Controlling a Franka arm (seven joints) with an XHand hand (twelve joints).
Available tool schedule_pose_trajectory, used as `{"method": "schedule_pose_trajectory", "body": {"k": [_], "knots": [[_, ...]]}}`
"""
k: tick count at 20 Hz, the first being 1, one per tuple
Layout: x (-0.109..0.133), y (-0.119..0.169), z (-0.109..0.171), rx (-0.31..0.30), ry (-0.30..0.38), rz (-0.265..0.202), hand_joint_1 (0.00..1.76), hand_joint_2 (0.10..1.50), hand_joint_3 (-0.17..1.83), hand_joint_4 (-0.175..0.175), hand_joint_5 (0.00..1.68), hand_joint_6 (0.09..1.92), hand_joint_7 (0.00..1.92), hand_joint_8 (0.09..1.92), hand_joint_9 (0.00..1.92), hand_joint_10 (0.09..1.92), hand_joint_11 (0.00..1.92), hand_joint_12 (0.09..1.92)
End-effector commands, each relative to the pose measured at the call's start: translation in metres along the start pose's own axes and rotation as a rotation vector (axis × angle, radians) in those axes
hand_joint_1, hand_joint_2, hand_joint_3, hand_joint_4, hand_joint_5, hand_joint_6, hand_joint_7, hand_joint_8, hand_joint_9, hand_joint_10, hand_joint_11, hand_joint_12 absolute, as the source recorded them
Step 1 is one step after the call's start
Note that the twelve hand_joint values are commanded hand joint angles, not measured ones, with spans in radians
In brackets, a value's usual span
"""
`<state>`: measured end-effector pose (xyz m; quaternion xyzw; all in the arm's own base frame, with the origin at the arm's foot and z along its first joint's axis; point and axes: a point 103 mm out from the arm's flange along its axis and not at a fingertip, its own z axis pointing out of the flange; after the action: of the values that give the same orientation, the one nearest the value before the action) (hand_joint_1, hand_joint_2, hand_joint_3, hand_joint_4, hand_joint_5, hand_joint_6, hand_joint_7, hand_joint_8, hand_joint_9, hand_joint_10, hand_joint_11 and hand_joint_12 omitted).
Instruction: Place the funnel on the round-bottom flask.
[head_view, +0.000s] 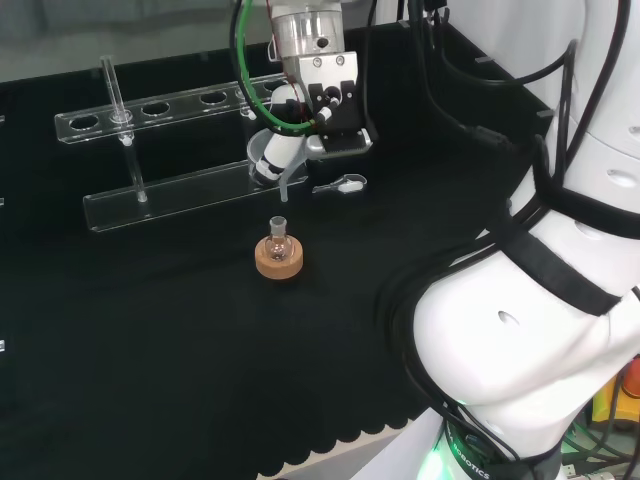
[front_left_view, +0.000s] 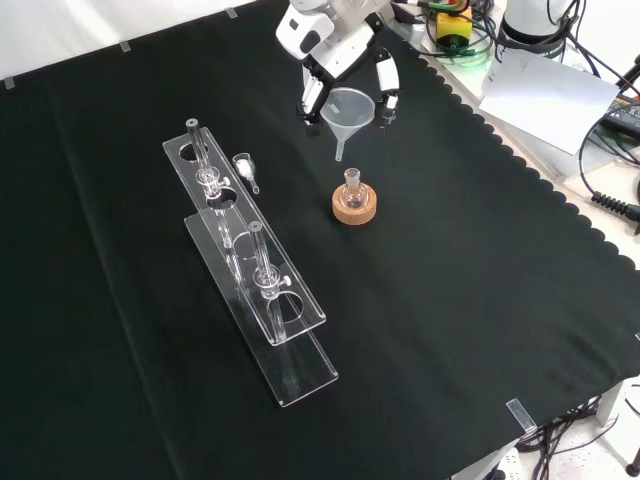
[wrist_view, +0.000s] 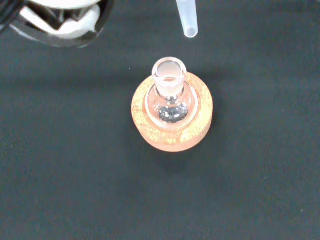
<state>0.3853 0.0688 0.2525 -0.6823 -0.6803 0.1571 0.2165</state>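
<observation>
One clear funnel (front_left_view: 349, 108) hangs above the cloth in the front view, stem down, pinched at its cone between the curled fingers of the hand (front_left_view: 318, 40), just above and up-left of the flask. One small round-bottom flask (front_left_view: 352, 188) stands upright in a single cork ring stand (front_left_view: 355, 209) on the black cloth (front_left_view: 480, 300); in the wrist view the funnel's stem tip sits near the flask's open neck, apart from it and off to one side. Nothing lies between stem and neck. To the left in the front view a small clear spoon-like piece (front_left_view: 245, 170) lies beside a clear acrylic rack (front_left_view: 250, 270), which holds two upright glass tubes.
</observation>
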Motion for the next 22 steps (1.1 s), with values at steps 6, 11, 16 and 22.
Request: {"method": "schedule_pose_trajectory", "body": {"k": [6, 11, 16, 22], "knots": [[-0.002, -0.009, 0.010, 0.011, 0.054, 0.001, 1.00, 0.67, 0.73, -0.097, 0.71, 0.70, 0.67, 0.71, 1.33, 0.27, 0.97, 0.98], [0.001, -0.011, 0.012, 0.008, 0.066, -0.001, 1.00, 0.67, 0.73, -0.097, 0.71, 0.70, 0.67, 0.71, 1.33, 0.27, 0.97, 0.98], [0.006, -0.012, 0.015, 0.016, 0.075, -0.006, 1.00, 0.67, 0.73, -0.098, 0.71, 0.70, 0.67, 0.71, 1.33, 0.27, 0.97, 0.98], [0.012, -0.009, 0.019, 0.028, 0.068, -0.014, 1.00, 0.67, 0.73, -0.098, 0.71, 0.70, 0.67, 0.72, 1.33, 0.27, 0.97, 0.99]]}}
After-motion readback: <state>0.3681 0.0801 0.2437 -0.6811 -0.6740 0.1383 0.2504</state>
